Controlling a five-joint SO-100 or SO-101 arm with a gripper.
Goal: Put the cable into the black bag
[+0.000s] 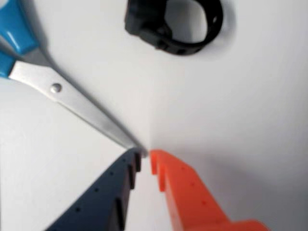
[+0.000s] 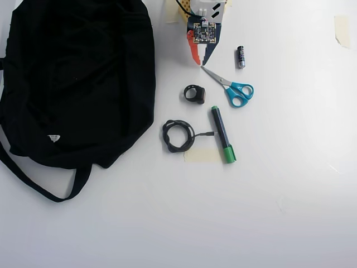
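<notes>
Pointing down the overhead view from the top edge, the gripper is seen w/ its fingers nearly together, only a thin slit left between the tips, and nothing is held betw. them. In the wrist view the gripper is shown w/ a dark blue finger on the left and an orange finger on the right, tips close above the white table.

Just beside the fingertips, the blade tip of the scissors is found; the blue handles are seen at the upper left of the wrist view. In the overhead view the scissors are laid diagonally away from the tips, toward lower right. A small battery is placed to the right of the gripper in that view.

Ahead of the tips, a thick black ring-shaped band is seen, apart from them; overhead it is just below the gripper.

Further out, the cable is coiled on the table, plug end pointed right, reaching a green-capped marker. A strip of tape is noted under the marker's end.

Well left of the gripper (overhead), the black bag is spread flat, strap looped below. The cable is outside it, near its lower right edge.
</notes>
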